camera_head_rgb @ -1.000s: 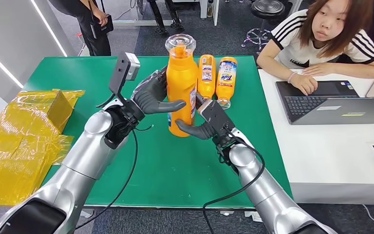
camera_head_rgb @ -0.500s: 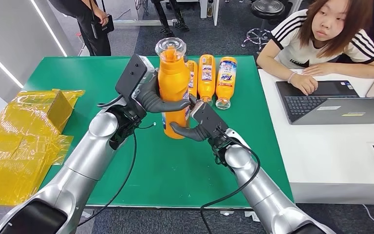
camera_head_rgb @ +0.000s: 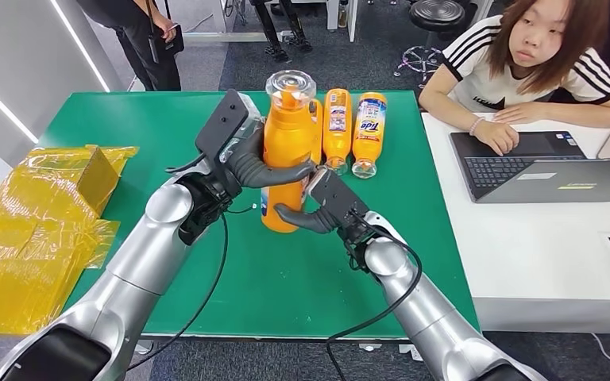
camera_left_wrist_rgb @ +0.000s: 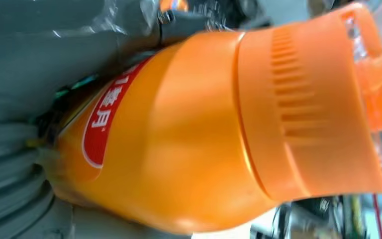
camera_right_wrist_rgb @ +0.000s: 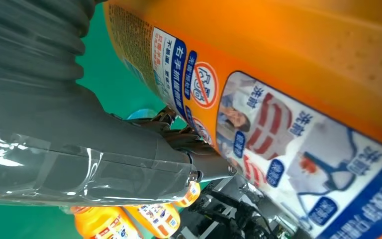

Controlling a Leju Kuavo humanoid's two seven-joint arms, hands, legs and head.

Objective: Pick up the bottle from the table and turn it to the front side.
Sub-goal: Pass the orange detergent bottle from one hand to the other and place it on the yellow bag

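Fingers of left hand [camera_head_rgb: 256, 163] and right hand [camera_head_rgb: 315, 208] clasp upright orange bottle [camera_head_rgb: 287, 151].

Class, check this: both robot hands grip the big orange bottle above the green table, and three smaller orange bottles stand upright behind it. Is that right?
One detail is wrong. In the head view the smaller orange bottles lie flat on the green table, not upright. The rest holds: the left hand and right hand both grip the big orange bottle.
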